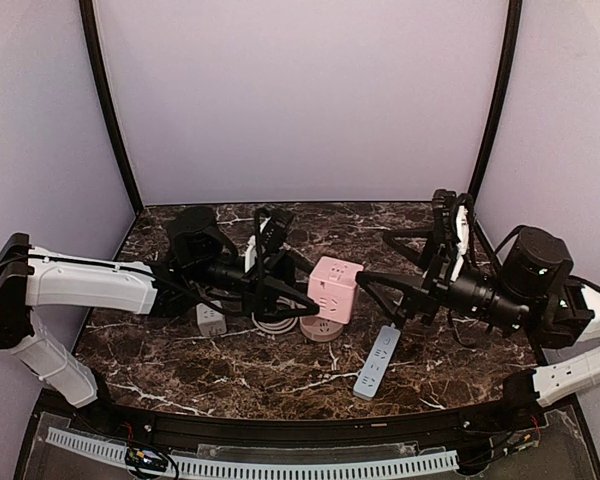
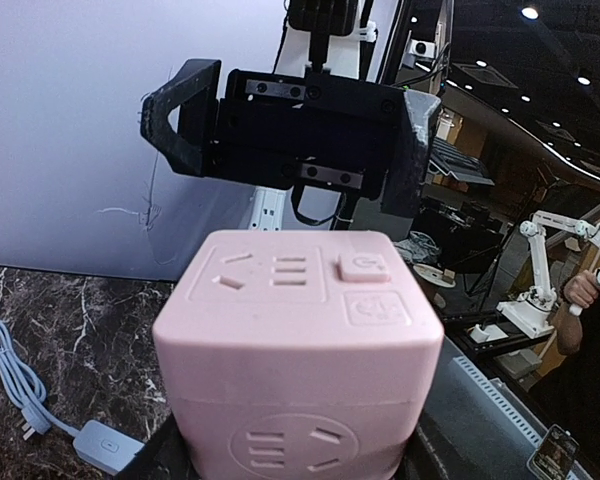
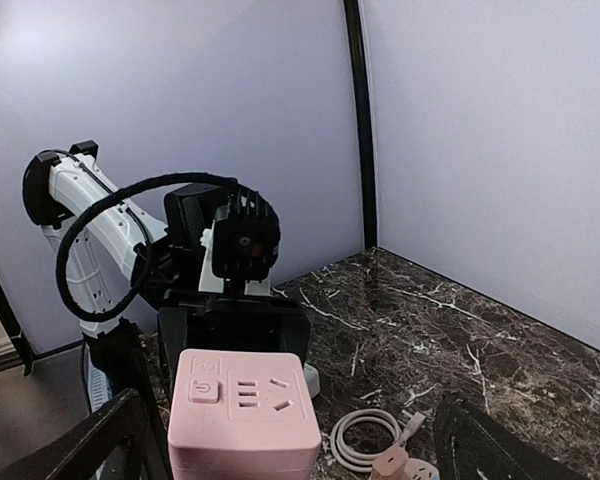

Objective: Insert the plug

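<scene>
I log the pre-insertion step: pink socket cube point(image 1: 335, 288) up above the desk point(image 1: 180, 350), clamped in the left tool point(image 1: 302, 288), right tool point(image 1: 373, 298) spread and empty; next, grasp the cube with the right tool and let go with the left.

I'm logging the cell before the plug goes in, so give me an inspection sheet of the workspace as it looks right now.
Surface: dark marble table, no spills seen.
Job's things: pink socket cube held above the table; round pink socket block lying below it.
Clutter: grey power strip; white adapter.
End effectors: left end effector holds the cube; right end effector open, empty.
Cables: coiled white cable; grey lead.
Surroundings: lilac walls, black corner posts.
</scene>
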`<state>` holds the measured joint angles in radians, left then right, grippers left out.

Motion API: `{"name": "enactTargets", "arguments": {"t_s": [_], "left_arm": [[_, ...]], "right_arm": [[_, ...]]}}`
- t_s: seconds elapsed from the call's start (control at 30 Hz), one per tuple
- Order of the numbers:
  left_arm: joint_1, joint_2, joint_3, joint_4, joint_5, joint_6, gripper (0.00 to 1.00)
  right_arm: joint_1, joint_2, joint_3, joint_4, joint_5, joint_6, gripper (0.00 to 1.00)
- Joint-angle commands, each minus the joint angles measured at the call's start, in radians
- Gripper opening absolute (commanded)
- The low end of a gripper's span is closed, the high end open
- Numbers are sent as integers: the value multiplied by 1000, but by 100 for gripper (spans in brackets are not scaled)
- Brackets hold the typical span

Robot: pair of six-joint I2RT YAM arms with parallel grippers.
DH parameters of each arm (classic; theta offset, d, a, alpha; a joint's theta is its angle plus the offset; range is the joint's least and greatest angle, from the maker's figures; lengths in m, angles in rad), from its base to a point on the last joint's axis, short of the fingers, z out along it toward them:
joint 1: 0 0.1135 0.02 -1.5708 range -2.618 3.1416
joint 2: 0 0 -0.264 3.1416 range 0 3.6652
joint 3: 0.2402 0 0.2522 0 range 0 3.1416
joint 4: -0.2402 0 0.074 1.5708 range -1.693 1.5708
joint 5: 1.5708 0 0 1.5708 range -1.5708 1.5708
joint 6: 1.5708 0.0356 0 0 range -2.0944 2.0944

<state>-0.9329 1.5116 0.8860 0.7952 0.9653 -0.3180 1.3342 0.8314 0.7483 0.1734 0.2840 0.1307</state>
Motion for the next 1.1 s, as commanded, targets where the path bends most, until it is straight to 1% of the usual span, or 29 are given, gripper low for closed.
{"name": "enactTargets", "arguments": {"t_s": [0.0, 0.13, 0.23, 0.37, 0.47, 0.53, 0.6, 0.63, 0.77, 0.87, 0.97, 1.07], "left_arm": [[17, -20, 45, -59, 61, 53, 1], [36, -21, 54, -131, 135, 106, 1], [46, -33, 64, -225, 162, 141, 1], [55, -50, 65, -303, 210, 180, 1], [56, -61, 64, -417, 222, 264, 1], [57, -67, 62, -482, 237, 304, 1], [57, -75, 64, -539, 286, 366, 1], [59, -78, 67, -595, 290, 407, 1], [63, -91, 76, -694, 283, 473, 1], [67, -94, 74, -723, 291, 493, 1], [81, -94, 69, -766, 303, 533, 1], [119, -91, 54, -704, 372, 485, 1]], "right_arm": [[-5, -20, 72, -153, -123, -148, 99], [-4, 1, 87, -209, -192, -330, 99], [-8, 53, 135, -270, -208, -526, 99], [-16, 86, 222, -367, -369, -766, 99], [-48, 124, 328, -472, -456, -877, 99], [-67, 174, 412, -566, -495, -923, 99], [-81, 246, 482, -635, -511, -956, 99], [-83, 279, 513, -681, -511, -968, 99], [-95, 436, 637, -805, -560, -996, 99], [-93, 533, 714, -872, -590, -1016, 99], [-93, 594, 788, -945, -634, -1039, 99], [-81, 601, 800, -948, -679, -1047, 99]]}}
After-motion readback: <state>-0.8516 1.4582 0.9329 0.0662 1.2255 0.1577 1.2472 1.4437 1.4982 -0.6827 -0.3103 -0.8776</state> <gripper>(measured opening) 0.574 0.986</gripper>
